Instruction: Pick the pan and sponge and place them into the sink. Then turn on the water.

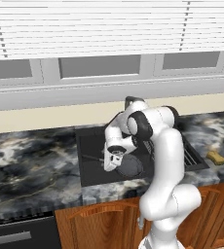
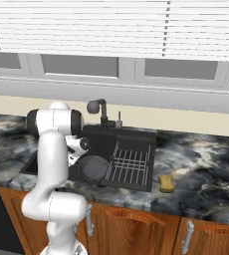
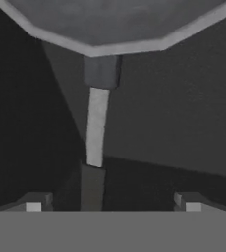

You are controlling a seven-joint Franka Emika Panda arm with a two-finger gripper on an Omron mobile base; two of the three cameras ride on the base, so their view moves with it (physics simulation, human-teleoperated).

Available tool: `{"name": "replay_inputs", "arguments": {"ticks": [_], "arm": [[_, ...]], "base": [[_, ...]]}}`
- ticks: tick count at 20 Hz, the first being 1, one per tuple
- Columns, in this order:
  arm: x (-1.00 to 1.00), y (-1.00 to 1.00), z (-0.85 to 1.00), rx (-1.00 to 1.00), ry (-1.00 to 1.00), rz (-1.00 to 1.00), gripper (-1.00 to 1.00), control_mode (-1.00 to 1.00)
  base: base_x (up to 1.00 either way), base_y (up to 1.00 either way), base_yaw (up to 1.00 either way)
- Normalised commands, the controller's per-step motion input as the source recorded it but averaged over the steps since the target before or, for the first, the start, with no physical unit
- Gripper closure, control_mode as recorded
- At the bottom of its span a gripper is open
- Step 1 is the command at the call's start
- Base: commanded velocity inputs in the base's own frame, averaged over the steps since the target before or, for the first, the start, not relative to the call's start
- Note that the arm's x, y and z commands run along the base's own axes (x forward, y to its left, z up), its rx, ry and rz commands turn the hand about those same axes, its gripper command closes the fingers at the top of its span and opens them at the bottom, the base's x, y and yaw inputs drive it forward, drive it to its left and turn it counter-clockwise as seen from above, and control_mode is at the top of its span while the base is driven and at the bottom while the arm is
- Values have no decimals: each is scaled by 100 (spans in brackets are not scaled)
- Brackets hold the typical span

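- The pan (image 1: 129,167) is seen lying flat on the floor of the sink (image 1: 92,146), its round body just beyond the claw (image 3: 112,204) and its long thin handle (image 3: 96,127) running back toward the claw, passing between the two fingertips (image 3: 34,205).
- The claw is spread wide and grasps nothing; the handle lies in the gap between the tips without being touched by either.
- In the left base view the claw (image 1: 115,159) is lowered into the sink, directly over the handle end of the pan.
- The first step, putting the pan into the sink, is judged to be complete: the pan rests in the basin and is released.
- The sponge (image 2: 166,183) is found well away from the claw, on the marble worktop (image 2: 201,164) past the wire dish rack (image 2: 130,164) that fills the sink's far half.
- The faucet (image 2: 97,110) stands behind the basin, above and beyond the claw; no stream of water is seen.
- The next move is judged to call for the claw to be lifted clear of the basin and the handle, carried over the rack, and lowered open around the small sponge.
- After that the sponge is to be dropped in the sink and the faucet turned on.
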Motion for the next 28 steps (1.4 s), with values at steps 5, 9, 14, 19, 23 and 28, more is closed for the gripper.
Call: {"name": "replay_inputs", "arguments": {"ticks": [5, 9, 14, 19, 23, 28], "arm": [[-19, -1, 52, 8, 0, -4, -100, -100], [-14, -11, 52, 7, 2, -4, -100, -100], [-11, -18, 54, 6, 2, -5, -100, -100], [-7, -19, 62, 3, 0, -4, -100, -100], [-17, -11, 62, 2, 1, -2, -100, -100], [-31, -14, 55, 5, 2, -2, -100, -100]], "base": [[0, 0, 0], [0, 0, 0], [0, 0, 0], [0, 0, 0], [0, 0, 0], [0, 0, 0]]}}
